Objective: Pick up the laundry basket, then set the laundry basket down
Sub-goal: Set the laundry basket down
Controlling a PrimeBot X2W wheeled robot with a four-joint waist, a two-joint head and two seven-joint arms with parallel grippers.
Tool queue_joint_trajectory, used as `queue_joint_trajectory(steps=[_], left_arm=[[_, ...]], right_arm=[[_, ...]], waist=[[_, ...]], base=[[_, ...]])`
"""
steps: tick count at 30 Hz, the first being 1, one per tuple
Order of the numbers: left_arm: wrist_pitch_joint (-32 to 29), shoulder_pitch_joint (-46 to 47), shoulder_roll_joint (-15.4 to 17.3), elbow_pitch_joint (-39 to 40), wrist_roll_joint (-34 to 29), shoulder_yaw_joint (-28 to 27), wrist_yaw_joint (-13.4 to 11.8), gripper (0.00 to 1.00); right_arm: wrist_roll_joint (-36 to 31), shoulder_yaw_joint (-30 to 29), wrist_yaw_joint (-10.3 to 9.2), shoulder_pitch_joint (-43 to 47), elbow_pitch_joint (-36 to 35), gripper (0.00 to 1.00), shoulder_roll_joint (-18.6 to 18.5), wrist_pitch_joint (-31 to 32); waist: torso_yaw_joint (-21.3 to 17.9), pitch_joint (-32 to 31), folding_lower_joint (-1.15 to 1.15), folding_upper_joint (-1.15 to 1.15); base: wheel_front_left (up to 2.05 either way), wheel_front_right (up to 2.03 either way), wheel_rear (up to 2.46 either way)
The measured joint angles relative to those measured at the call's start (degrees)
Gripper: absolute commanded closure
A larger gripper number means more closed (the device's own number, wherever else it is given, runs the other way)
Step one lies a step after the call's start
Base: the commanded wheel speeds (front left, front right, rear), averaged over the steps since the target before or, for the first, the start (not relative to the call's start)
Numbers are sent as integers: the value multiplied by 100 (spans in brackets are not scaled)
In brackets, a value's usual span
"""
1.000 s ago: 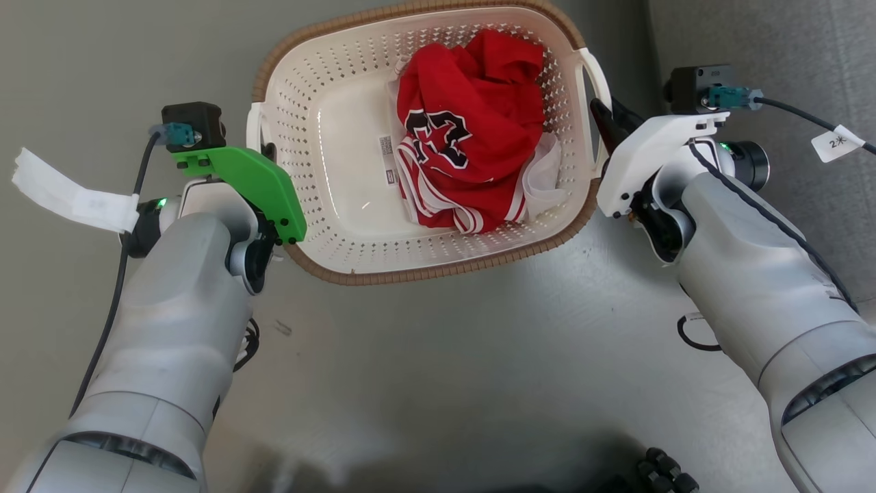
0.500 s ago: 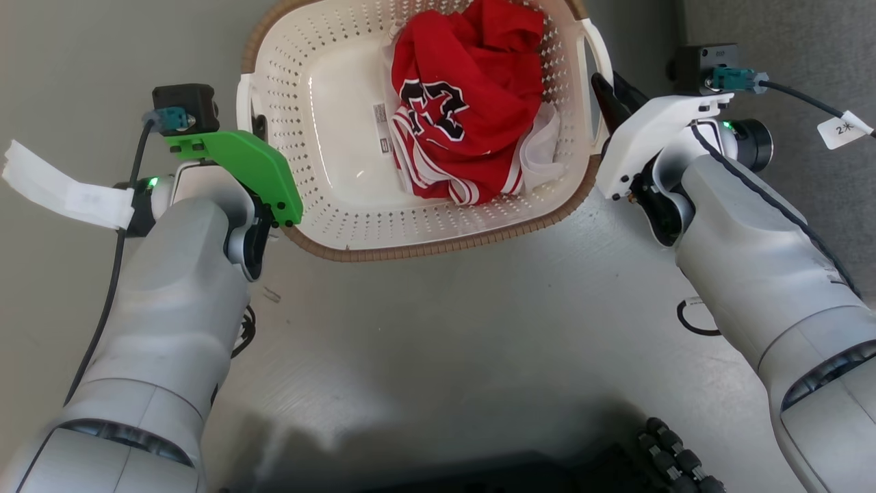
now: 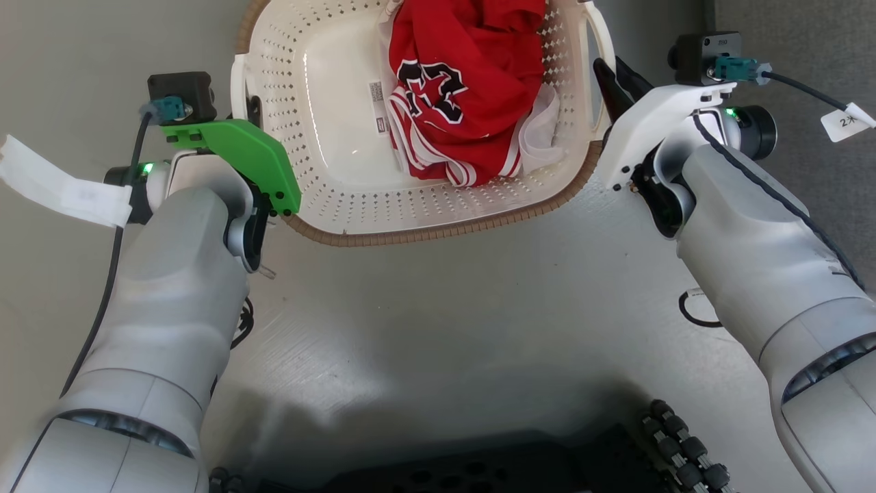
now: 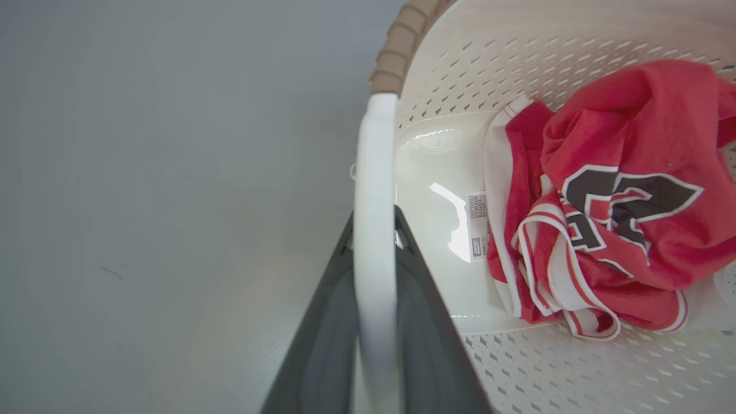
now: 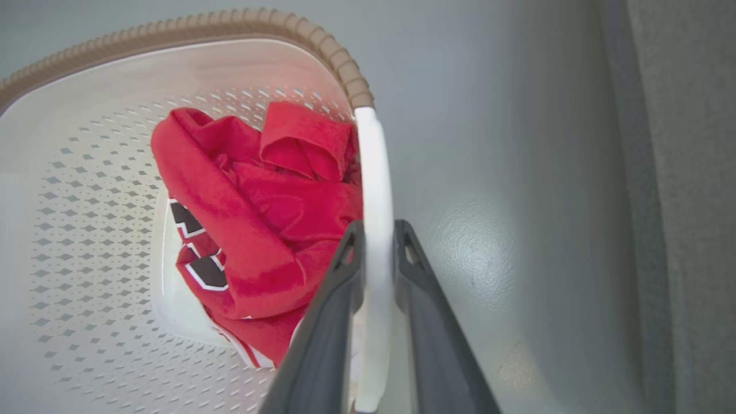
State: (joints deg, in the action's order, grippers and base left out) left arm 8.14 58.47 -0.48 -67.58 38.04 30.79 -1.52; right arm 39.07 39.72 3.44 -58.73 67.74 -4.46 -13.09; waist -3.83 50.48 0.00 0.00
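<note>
The left gripper [image 4: 374, 221] was shut tight on the basket's left handle [image 4: 375, 149]. It pinched the white bar from both sides, low in the middle of the left wrist view. The right gripper [image 5: 376, 230] was clamped the same way on the right handle [image 5: 374, 167], low in the middle of the right wrist view.

The basket [image 3: 383, 205] was between the two grippers at the top middle of the head view. Its far end was cut off by the top edge. Its brown rim [image 3: 424, 233] curved along the near side.

A red shirt [image 3: 472, 82] with white trim and dark letters lay bunched in the right half of the basket, up against the wall by the right handle. A small label [image 3: 376, 90] was stuck on the bare white bottom, just beside the shirt.

Grey floor [image 3: 445, 329] spread below it all. I could not tell if the basket touched the floor.
</note>
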Motion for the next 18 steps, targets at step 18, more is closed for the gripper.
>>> queue_joint_trajectory(steps=[18], left_arm=[[259, 186, -20, -64, -49, 38, -47, 100]], right_arm=[[-56, -14, -9, -211, 62, 100, -12, -159]], waist=[[16, 288, -1, 0]], base=[[0, 0, 0]])
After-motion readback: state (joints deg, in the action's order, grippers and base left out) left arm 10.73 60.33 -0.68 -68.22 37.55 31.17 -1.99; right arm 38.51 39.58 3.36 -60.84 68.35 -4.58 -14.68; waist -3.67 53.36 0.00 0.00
